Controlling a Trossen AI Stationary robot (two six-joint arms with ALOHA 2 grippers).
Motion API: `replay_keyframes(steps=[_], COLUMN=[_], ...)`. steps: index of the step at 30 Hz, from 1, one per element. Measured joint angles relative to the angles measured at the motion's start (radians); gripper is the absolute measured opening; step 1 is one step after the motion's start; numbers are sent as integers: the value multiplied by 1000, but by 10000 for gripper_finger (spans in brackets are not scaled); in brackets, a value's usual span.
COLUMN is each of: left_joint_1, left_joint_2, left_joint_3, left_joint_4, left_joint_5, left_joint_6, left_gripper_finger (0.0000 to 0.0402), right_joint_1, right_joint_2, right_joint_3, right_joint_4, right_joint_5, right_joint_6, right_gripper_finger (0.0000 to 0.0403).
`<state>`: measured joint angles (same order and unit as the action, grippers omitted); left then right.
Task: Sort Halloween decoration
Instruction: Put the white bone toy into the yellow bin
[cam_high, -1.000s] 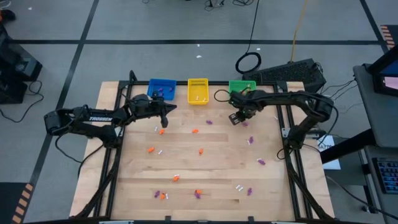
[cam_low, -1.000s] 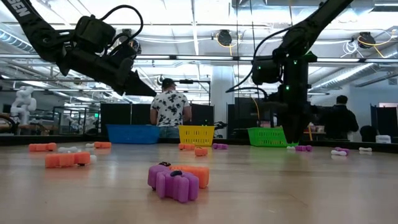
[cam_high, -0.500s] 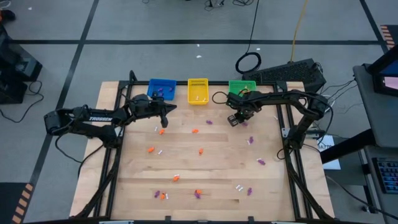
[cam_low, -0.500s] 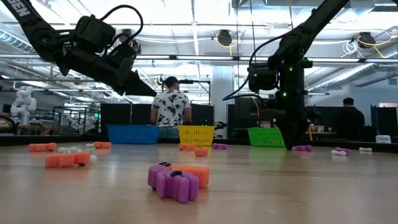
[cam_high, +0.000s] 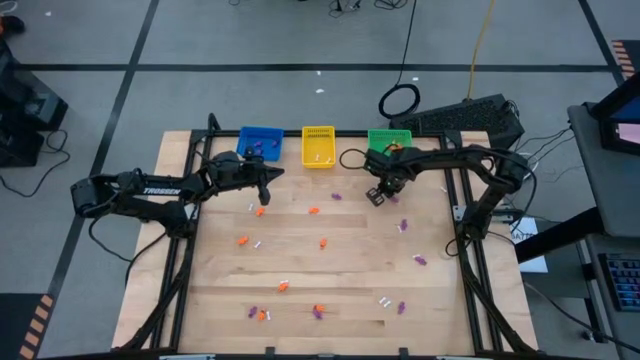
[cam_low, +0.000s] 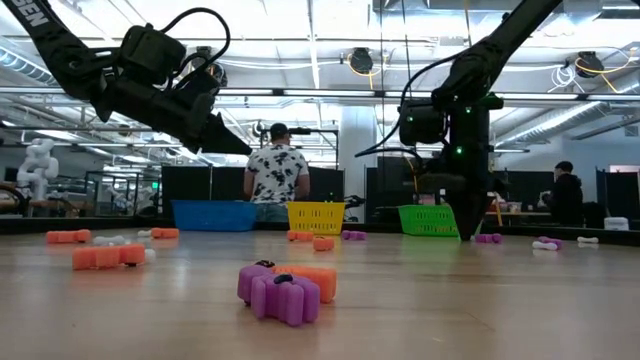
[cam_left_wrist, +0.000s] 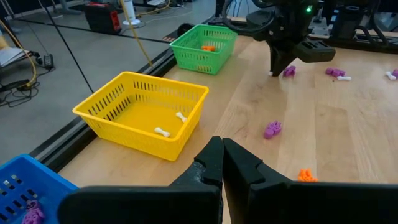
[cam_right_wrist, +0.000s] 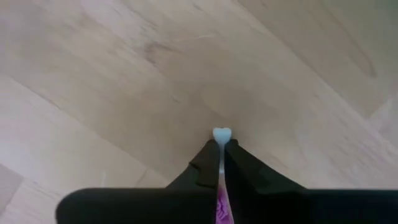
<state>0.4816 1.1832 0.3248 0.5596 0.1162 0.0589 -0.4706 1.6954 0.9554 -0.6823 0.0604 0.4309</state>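
Three mesh-walled plastic baskets line the far edge of my pale wood-plank table (cam_high: 340, 260): blue basket (cam_high: 259, 143), yellow basket (cam_high: 318, 146), green basket (cam_high: 388, 140). My right gripper (cam_right_wrist: 221, 142) stands near the green one, tips down on the boards, its dark fingers pinched together on a tiny white bone (cam_right_wrist: 221, 134) with its knobbed end poking out and something purple behind it. My left gripper (cam_left_wrist: 219, 155) hangs over the table near the blue basket, fingers pressed together, holding nothing I can see. Small chunky orange, purple and white trinkets (cam_high: 322, 242) lie scattered across the boards; two white bones lie in the yellow basket.
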Motion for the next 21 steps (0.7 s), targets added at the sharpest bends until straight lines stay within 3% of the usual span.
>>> replay_keyframes(steps=[6,15,21], left_joint_1=[0,0,0], left_joint_2=[0,0,0], left_joint_3=[0,0,0], left_joint_4=[1,1,2], left_joint_5=[0,0,0], left_joint_6=[0,0,0], left_gripper_finger=[6,6,6], right_joint_1=[41,74,73], right_joint_2=[-71,-79,-31], right_joint_3=[-2,4,156], right_joint_4=[86,354,361], right_joint_5=[-12,-61,-5], right_joint_6=[-3,-6,-77], right_gripper_finger=[1,1,1])
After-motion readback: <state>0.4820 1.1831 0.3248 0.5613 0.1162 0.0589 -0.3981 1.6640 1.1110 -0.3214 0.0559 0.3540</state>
